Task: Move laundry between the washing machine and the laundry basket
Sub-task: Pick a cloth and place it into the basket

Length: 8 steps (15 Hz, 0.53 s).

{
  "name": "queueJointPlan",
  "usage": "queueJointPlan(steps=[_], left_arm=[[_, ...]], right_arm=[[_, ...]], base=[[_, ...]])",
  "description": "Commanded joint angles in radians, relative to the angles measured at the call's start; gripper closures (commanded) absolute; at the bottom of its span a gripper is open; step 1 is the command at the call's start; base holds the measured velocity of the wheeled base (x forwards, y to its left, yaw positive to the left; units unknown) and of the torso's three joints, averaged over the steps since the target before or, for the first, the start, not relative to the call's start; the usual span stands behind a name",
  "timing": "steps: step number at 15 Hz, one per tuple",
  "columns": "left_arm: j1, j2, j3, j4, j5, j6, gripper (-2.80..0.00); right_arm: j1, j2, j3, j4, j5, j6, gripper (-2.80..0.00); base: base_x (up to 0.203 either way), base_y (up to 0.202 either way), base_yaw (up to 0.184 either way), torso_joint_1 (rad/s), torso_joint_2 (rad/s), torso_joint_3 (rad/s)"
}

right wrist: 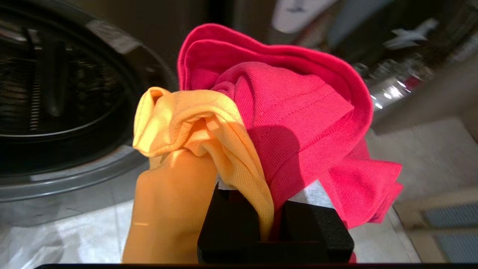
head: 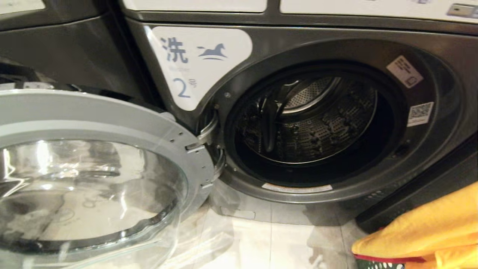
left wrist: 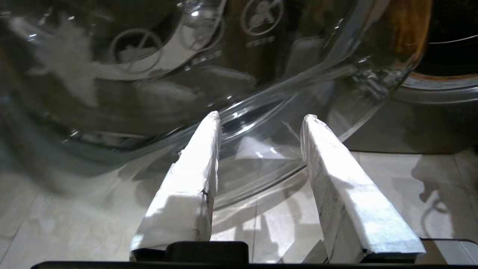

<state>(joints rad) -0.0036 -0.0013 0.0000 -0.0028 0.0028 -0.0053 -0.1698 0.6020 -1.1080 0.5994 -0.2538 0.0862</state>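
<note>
- Head view: the washing machine (head: pixel 336 123) fills the centre and right of the frame, its round opening exposing the perforated drum (head: pixel 310 119), in which no garment can be seen. The glass door (head: pixel 93 179) is swung fully open and occupies the lower left. A label with a "2" (head: pixel 194 63) sits at upper centre-left. In the lower right corner a mass of yellow cloth (head: pixel 429 231) enters the frame with a strip of red cloth (head: pixel 384 257) below it. Neither gripper can be made out here.
- Left wrist view: the left gripper (left wrist: pixel 261 117) hangs low beside the curved glass of the door (left wrist: pixel 186 74), over the pale tiled floor (left wrist: pixel 56 224). Its two white-wrapped fingers (left wrist: pixel 194 179) stand apart with nothing between them.
- Right wrist view: the right gripper (right wrist: pixel 261 194) is clamped on a bunch of two garments, yellow cloth (right wrist: pixel 186 123) and red cloth (right wrist: pixel 291 104), which hide the fingertips. The drum opening (right wrist: pixel 63 93) lies in the left of the frame, near but clear of the bundle.
- Step in hand, as a judgement: the held bundle is being carried away from the machine, so unloading appears to be under way. The laundry basket is not identifiable in any view.
- Next move: the bundle would need to pass over the basket's edge and well into the basket before release, so that no trailing hem drapes over the rim.
</note>
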Motion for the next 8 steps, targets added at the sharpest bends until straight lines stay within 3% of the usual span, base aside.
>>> queueJointPlan(steps=[1, 6, 8], left_arm=[[-0.001, 0.001, 0.002, 0.0, 0.0, -0.001, 0.0], [-0.001, 0.001, 0.002, 0.0, 0.0, -0.001, 0.0], [-0.001, 0.001, 0.002, 0.0, 0.0, -0.001, 0.0]], right_arm=[[-0.003, 0.029, 0.007, 0.002, 0.001, 0.002, 0.0], [-0.004, 0.048, 0.036, 0.002, 0.001, 0.006, 0.0], [-0.004, 0.081, 0.053, 0.002, 0.001, 0.022, 0.0]], base=[[0.002, 0.007, -0.177, 0.002, 0.0, 0.002], [0.0, 0.006, -0.165, 0.002, 0.0, 0.003], [0.001, 0.004, -0.086, 0.002, 0.0, 0.003]])
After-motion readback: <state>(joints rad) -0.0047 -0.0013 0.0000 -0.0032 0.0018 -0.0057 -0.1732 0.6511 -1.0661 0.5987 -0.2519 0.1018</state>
